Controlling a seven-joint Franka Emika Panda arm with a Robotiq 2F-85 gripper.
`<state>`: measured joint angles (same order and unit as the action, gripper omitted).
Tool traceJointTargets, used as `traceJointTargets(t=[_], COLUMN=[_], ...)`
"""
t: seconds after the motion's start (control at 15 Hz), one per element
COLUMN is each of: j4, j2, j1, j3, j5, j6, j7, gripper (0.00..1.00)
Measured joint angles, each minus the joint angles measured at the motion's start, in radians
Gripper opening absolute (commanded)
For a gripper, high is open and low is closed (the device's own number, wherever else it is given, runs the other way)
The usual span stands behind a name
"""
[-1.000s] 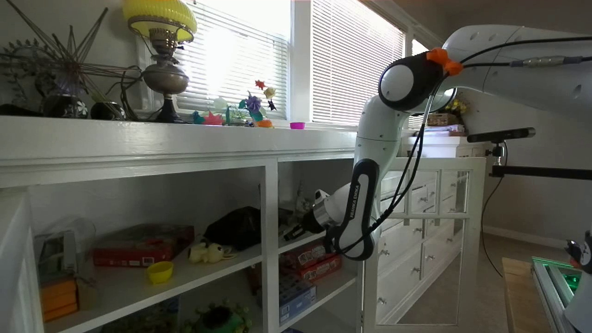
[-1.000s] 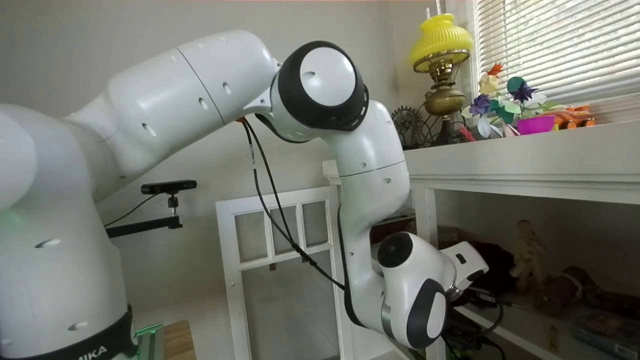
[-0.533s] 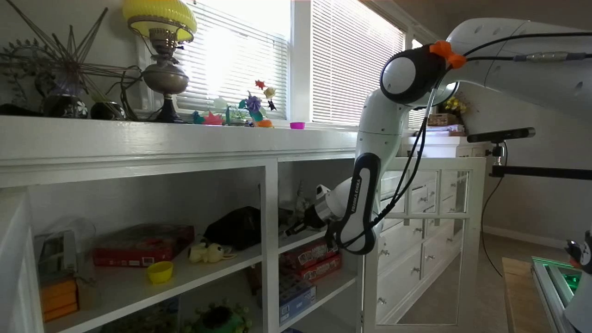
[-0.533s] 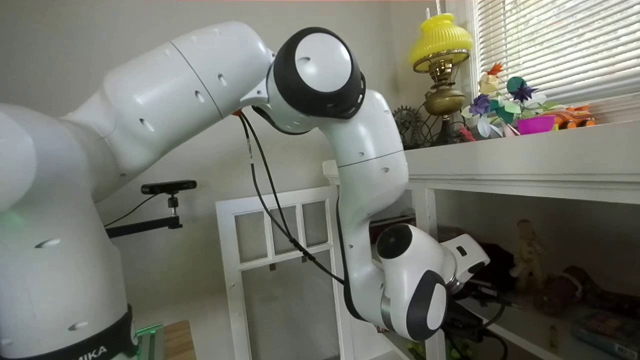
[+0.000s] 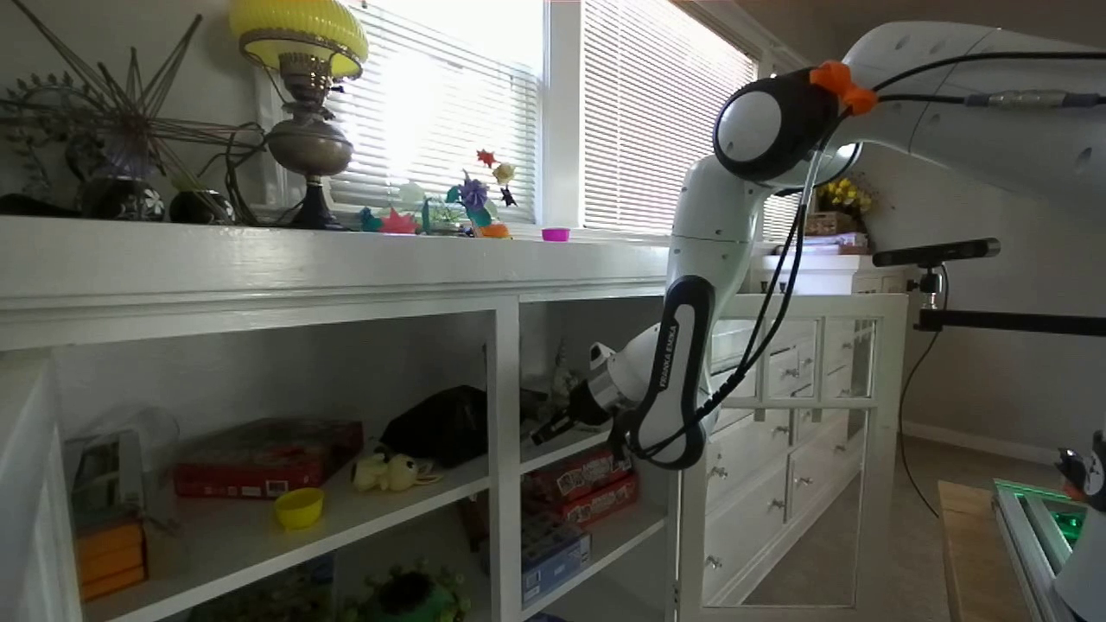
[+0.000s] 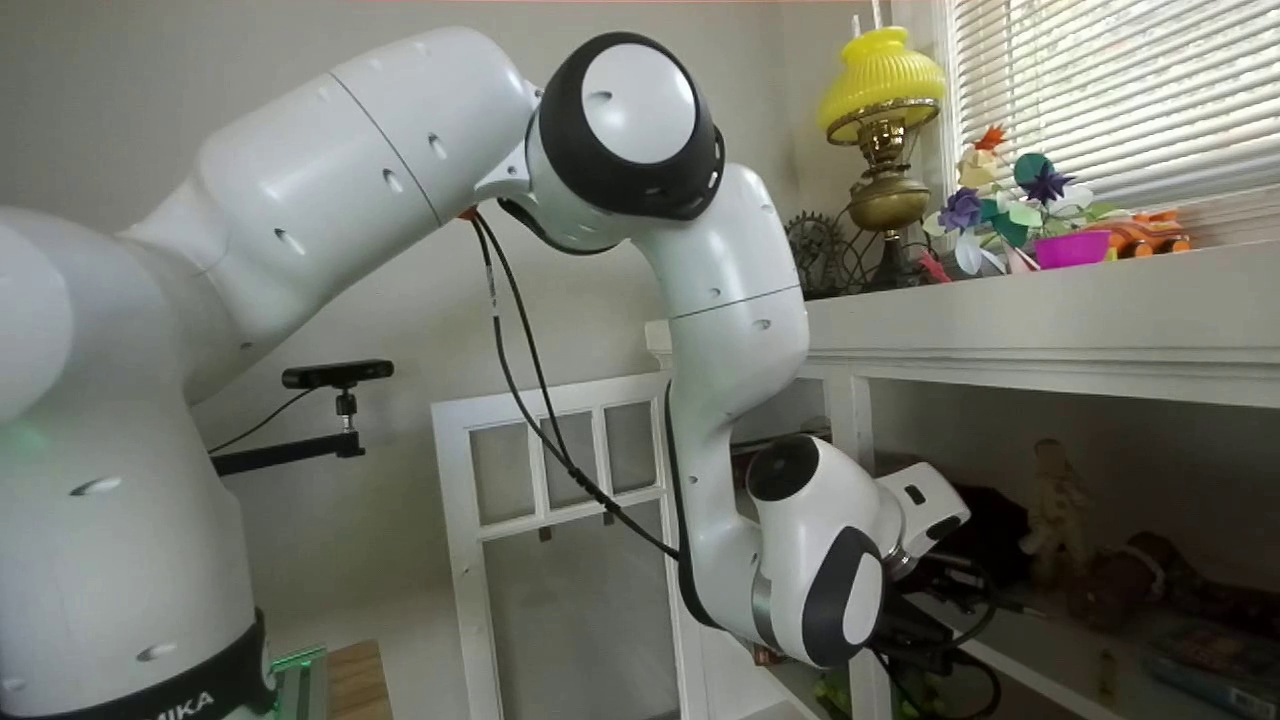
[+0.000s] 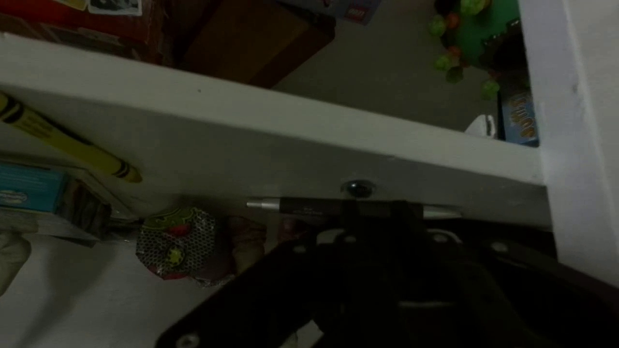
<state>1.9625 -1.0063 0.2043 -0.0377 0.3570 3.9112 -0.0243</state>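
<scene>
White cabinet [image 5: 346, 268] with a robot arm [image 6: 740, 290] bent down to its shelf [image 7: 232, 162].
Near the corner where the shelf's front edge meets an upright post [image 7: 585, 159], the fingers [image 7: 402, 220] stand slightly apart over a dark pen [image 7: 309, 207]; I can't tell whether they touch it. The pen lies just inside that front edge, a small shiny round thing [image 7: 359, 188] close beside it.

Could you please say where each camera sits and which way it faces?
An exterior view: before the cabinet, facing across its shelves; the arm shows at right.
An exterior view: near the robot's base, facing a paned door and cabinet; base and arm show.
Wrist view: on the arm's end, facing a pen and shelf edge; fingers show.
Both exterior views share the yellow lamp.
</scene>
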Motion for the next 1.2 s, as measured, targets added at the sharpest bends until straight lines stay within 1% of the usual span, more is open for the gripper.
traceJointTargets(t=[0.27, 0.33, 0.4, 0.47, 0.6, 0.67, 0.73, 0.8, 0.93, 1.07, 1.13, 1.2], j4=[-0.011, -0.016, -0.021, -0.027, -0.041, -0.048, -0.054, -0.061, -0.075, -0.091, -0.1, -0.107], j2=[-0.001, -0.002, -0.005, -0.009, -0.022, -0.029, -0.038, -0.045, -0.061, -0.075, -0.08, -0.084], j1=[0.0, 0.0, 0.0, 0.0, 0.0, 0.0, 0.0, 0.0, 0.0, 0.0, 0.0, 0.0], j3=[0.013, 0.014, 0.015, 0.015, 0.015, 0.015, 0.015, 0.015, 0.015, 0.015, 0.015, 0.015], j5=[0.0, 0.0, 0.0, 0.0, -0.001, -0.001, -0.001, -0.001, -0.001, -0.001, -0.001, -0.002], j6=[0.0, 0.0, 0.0, 0.0, 0.0, 0.0, 0.0, 0.0, 0.0, 0.0, 0.001, 0.001], j7=[0.0, 0.0, 0.0, 0.0, 0.0, 0.0, 0.0, 0.0, 0.0, 0.0, 0.0, 0.0], gripper=[0.82, 0.84, 0.84, 0.83, 0.76, 0.62, 0.55, 0.55, 0.46, 0.44, 0.48, 0.49])
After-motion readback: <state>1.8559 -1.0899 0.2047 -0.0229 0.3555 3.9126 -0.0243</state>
